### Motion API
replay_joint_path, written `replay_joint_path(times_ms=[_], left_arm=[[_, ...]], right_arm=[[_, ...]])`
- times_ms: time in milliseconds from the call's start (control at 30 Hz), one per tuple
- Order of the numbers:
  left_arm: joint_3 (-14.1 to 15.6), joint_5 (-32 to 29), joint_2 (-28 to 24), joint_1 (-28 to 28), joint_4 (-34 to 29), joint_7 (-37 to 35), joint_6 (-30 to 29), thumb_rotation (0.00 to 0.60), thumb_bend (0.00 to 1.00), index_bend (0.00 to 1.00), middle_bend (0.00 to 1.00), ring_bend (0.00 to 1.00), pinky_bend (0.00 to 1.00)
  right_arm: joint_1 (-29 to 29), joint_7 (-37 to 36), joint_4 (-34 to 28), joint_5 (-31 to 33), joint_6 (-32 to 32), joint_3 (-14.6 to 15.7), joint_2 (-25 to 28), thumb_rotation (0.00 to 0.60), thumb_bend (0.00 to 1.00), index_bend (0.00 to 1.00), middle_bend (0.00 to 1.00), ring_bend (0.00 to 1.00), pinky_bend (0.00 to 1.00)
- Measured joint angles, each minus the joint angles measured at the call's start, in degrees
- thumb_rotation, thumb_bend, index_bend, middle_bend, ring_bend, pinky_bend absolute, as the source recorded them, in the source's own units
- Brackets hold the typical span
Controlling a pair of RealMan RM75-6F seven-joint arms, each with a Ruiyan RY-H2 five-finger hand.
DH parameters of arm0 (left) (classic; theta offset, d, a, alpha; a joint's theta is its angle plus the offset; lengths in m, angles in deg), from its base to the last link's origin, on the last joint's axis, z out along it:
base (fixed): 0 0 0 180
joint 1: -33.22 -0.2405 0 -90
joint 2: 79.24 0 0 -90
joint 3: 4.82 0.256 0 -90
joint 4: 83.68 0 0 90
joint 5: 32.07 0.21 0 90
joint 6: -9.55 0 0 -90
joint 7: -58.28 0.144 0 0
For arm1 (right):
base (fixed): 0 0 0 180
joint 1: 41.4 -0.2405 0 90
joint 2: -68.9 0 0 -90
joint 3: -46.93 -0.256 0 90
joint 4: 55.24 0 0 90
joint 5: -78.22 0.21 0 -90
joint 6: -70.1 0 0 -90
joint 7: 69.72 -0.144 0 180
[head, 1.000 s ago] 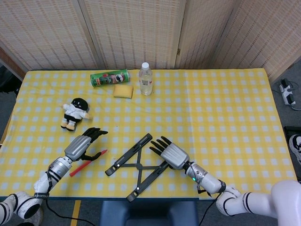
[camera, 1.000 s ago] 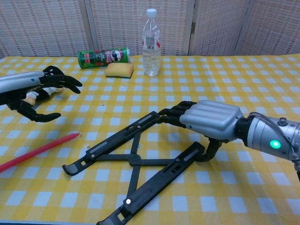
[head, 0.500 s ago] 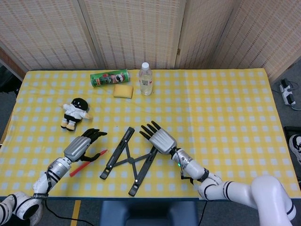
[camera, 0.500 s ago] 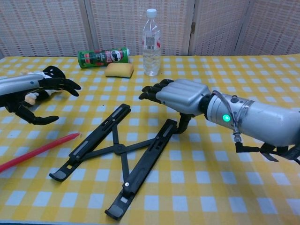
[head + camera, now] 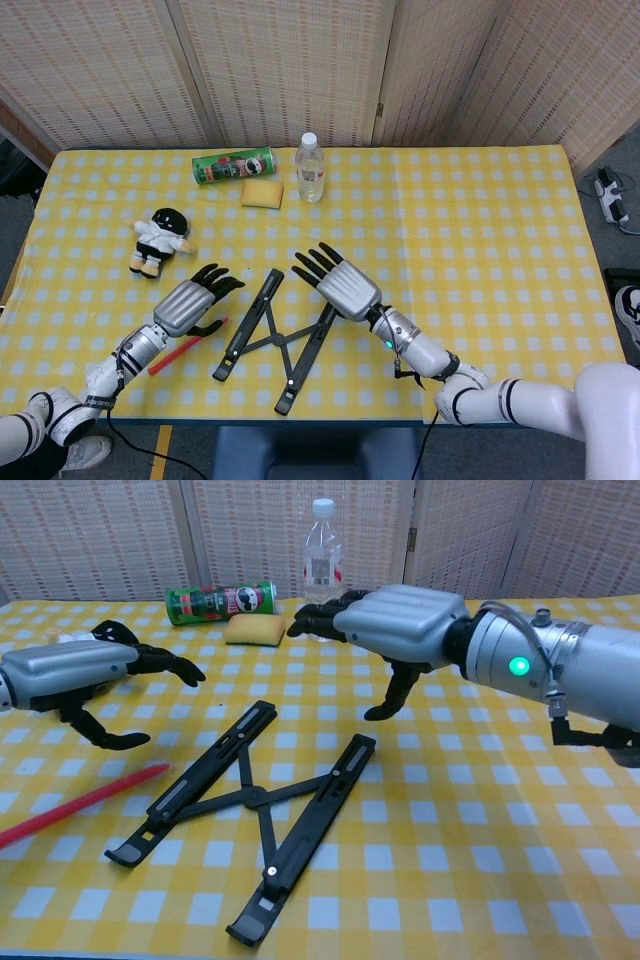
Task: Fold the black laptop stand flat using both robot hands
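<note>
The black laptop stand (image 5: 277, 338) (image 5: 255, 808) lies on the yellow checked table near the front edge, its two rails crossed by an X brace and spread in a narrow V. My right hand (image 5: 338, 284) (image 5: 392, 635) hovers above the right rail's far end, fingers apart, holding nothing and clear of the stand. My left hand (image 5: 192, 304) (image 5: 85, 680) floats just left of the left rail, fingers apart and curved, empty, not touching the stand.
A red pen (image 5: 185, 345) (image 5: 75, 803) lies under the left hand. A plush doll (image 5: 160, 239) sits further left. At the back stand a green crisp can (image 5: 233, 164), a yellow sponge (image 5: 262, 193) and a water bottle (image 5: 311, 168).
The stand has turned counterclockwise and shifted left. My right hand has lifted off the right rail and risen. My left hand has turned and dropped slightly.
</note>
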Motion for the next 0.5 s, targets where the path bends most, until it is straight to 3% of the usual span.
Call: replay_joint_path(times_ms=[200,500], left_arm=[[-0.8,2.88,5.25,2.68,8.33,4.01,-1.53,0.6,0.24,0.12,0.13,0.04,0.0],[-0.34,5.83,12.3,6.08,20.55,6.4,-3.01,0.6,0.21,0.09,0.12,0.03,0.0]], right_arm=[[1.55,2.67,-8.9,0.24,2.4,0.88,5.68,0.589,0.23,0.0,0.0,0.0,0.0],[2.53,4.07,-11.61,-1.54,2.6,5.15,5.44,0.587,0.23,0.0,0.0,0.0,0.0]])
